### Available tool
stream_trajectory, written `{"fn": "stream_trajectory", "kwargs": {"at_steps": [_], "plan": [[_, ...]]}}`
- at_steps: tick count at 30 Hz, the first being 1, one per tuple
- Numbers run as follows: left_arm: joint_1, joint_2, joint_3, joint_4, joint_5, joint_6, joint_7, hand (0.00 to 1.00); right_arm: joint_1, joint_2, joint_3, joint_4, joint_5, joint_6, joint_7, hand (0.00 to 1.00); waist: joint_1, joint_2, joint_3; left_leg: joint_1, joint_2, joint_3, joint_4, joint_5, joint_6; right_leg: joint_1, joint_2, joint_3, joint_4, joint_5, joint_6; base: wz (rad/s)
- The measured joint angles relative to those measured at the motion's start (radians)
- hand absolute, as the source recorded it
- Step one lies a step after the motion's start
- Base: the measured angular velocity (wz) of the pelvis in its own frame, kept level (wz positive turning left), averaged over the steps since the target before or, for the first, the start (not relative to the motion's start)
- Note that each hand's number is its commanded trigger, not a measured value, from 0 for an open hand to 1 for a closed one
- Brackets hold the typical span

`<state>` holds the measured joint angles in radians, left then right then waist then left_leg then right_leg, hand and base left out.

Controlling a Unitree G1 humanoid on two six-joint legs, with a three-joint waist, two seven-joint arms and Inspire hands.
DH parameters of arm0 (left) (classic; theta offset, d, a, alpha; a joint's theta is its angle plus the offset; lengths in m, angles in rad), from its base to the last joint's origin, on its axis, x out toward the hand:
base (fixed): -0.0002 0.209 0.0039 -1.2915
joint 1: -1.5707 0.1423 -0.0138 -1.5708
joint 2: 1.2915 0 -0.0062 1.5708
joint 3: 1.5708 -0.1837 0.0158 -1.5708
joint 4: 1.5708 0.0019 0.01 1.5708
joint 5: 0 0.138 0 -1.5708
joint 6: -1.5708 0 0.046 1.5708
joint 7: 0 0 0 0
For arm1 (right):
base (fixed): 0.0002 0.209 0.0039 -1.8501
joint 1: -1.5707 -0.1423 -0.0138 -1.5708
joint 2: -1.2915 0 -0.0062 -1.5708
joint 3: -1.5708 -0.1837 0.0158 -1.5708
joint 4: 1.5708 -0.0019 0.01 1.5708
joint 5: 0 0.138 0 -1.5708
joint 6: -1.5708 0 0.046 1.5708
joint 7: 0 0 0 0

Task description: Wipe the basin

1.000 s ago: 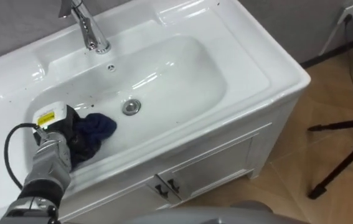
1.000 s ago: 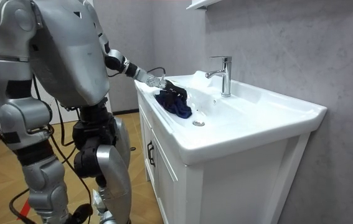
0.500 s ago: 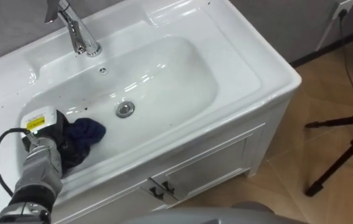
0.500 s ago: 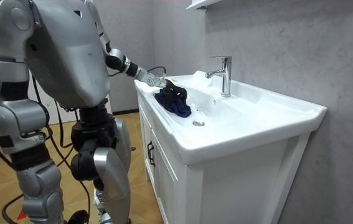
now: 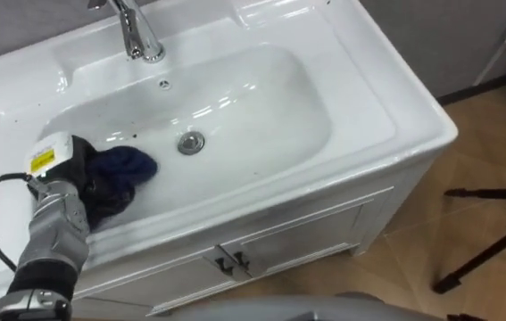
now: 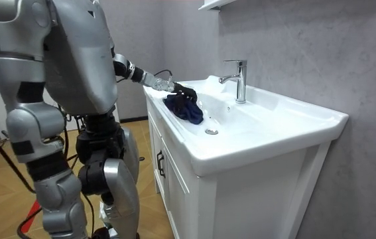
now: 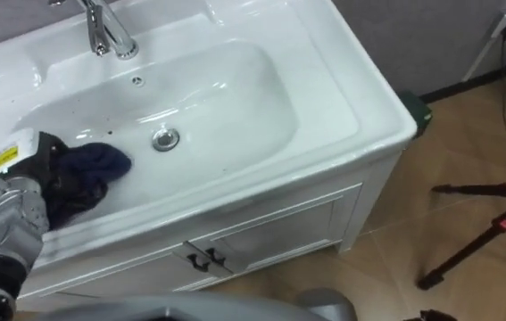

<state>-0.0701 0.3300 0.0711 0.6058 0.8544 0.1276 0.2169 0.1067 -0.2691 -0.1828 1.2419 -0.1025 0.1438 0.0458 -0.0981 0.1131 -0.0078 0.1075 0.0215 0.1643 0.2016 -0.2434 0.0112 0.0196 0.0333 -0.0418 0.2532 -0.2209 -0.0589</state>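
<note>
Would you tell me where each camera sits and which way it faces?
Left eye view: on the robot's head, looking down into the basin; its left hand is on the cloth.
Right eye view: beside it, facing the same way; the same forearm enters lower left.
Room view: stands at the robot's right, facing the basin's cabinet; the torso, arms and part of the legs show.
All three share the faucet and cloth.

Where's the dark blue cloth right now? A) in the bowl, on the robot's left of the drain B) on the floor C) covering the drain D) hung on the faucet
A: the cloth lies under the left hand inside the basin, left of the uncovered drain.
</note>
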Motion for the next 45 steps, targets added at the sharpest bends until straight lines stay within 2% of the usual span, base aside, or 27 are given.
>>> {"fn": "stream_trajectory", "kwargs": {"at_steps": [3, 6, 8, 9, 10, 17, 22, 25, 29, 39, 45], "plan": [[0.0, 0.0, 0.012, -0.092, 0.001, 0.002, 0.02, 1.0, 0.004, -0.002, 0.005, 0.015, 0.011, -0.019, -0.003, 0.0, 0.014, -0.004, 0.0009, -0.008, -0.001, -0.013, 0.0, 0.0, 0.0, 0.004, -0.006, -0.017, -0.01, 0.0, 0.0, 0.18], [0.001, 0.0, 0.03, -0.179, 0.001, 0.002, 0.076, 1.0, 0.007, -0.001, 0.016, 0.025, 0.012, -0.024, -0.009, 0.0, 0.018, -0.004, 0.0016, -0.007, -0.003, -0.027, 0.0, 0.0, 0.0, 0.018, -0.009, -0.027, -0.016, 0.0, 0.0, 0.13], [0.001, 0.0, 0.041, -0.23, 0.001, 0.001, 0.105, 1.0, 0.008, -0.001, 0.029, 0.034, 0.012, -0.025, -0.011, 0.0, 0.019, -0.005, 0.0034, -0.008, -0.004, -0.03, -0.001, 0.0, 0.0, 0.02, -0.009, -0.036, -0.018, 0.0, 0.0, 0.09], [0.001, 0.0, 0.044, -0.257, 0.001, -0.003, 0.124, 1.0, 0.01, 0.0, 0.036, 0.036, 0.014, -0.026, -0.011, 0.0, 0.018, -0.012, 0.0083, -0.008, -0.003, -0.031, -0.003, 0.0, 0.0, 0.023, -0.01, -0.04, -0.018, 0.0, 0.0, 0.06], [0.001, 0.001, 0.044, -0.276, 0.001, -0.006, 0.14, 1.0, 0.012, 0.0, 0.043, 0.041, 0.015, -0.03, -0.011, 0.0, 0.019, -0.011, 0.0086, -0.007, -0.003, -0.03, -0.002, 0.0, 0.0, 0.029, -0.01, -0.042, -0.02, 0.0, 0.0, 0.06], [0.001, 0.001, 0.044, -0.291, 0.001, -0.026, 0.19, 1.0, 0.026, 0.0, 0.046, 0.048, 0.017, -0.036, -0.004, 0.0, 0.019, -0.02, 0.0118, -0.008, -0.004, -0.028, -0.004, 0.0, 0.0, 0.032, -0.01, -0.042, -0.035, 0.0, 0.0, 0.01], [0.001, 0.015, 0.066, -0.291, 0.005, -0.028, 0.203, 1.0, 0.031, 0.002, 0.064, 0.062, 0.011, -0.034, 0.001, 0.0, 0.038, -0.035, 0.0079, -0.007, -0.004, -0.031, -0.004, 0.0, 0.0, 0.033, -0.01, -0.042, -0.033, 0.0, 0.0, -0.01], [0.008, 0.017, 0.092, -0.291, 0.005, -0.032, 0.218, 1.0, 0.032, 0.004, 0.064, 0.068, 0.004, -0.033, 0.001, 0.0, 0.054, -0.035, 0.0071, -0.007, -0.004, -0.032, -0.004, 0.0, 0.0, 0.033, -0.01, -0.042, -0.033, 0.0, 0.0, 0.0], [0.038, 0.038, 0.099, -0.291, 0.004, -0.031, 0.227, 1.0, 0.032, 0.004, 0.074, 0.073, 0.0, -0.033, 0.002, 0.0, 0.07, -0.033, 0.0064, 0.002, -0.004, -0.033, -0.003, 0.0, 0.0, 0.036, -0.01, -0.042, -0.034, 0.0, 0.0, 0.0], [0.056, 0.038, 0.102, -0.291, 0.004, -0.003, 0.226, 1.0, 0.03, 0.003, 0.129, 0.075, -0.027, -0.022, 0.002, 0.0, 0.089, -0.027, 0.005, 0.008, -0.01, -0.06, -0.003, 0.0, 0.0, 0.052, -0.015, -0.063, -0.045, 0.0, 0.003, 0.07], [0.113, 0.038, 0.104, -0.321, 0.014, 0.019, 0.211, 1.0, 0.034, 0.003, 0.13, 0.076, -0.058, -0.01, 0.021, 0.0, 0.1, -0.025, 0.004, 0.008, -0.01, -0.061, -0.004, 0.0, 0.0, 0.054, -0.016, -0.069, -0.046, 0.001, 0.005, 0.01]]}}
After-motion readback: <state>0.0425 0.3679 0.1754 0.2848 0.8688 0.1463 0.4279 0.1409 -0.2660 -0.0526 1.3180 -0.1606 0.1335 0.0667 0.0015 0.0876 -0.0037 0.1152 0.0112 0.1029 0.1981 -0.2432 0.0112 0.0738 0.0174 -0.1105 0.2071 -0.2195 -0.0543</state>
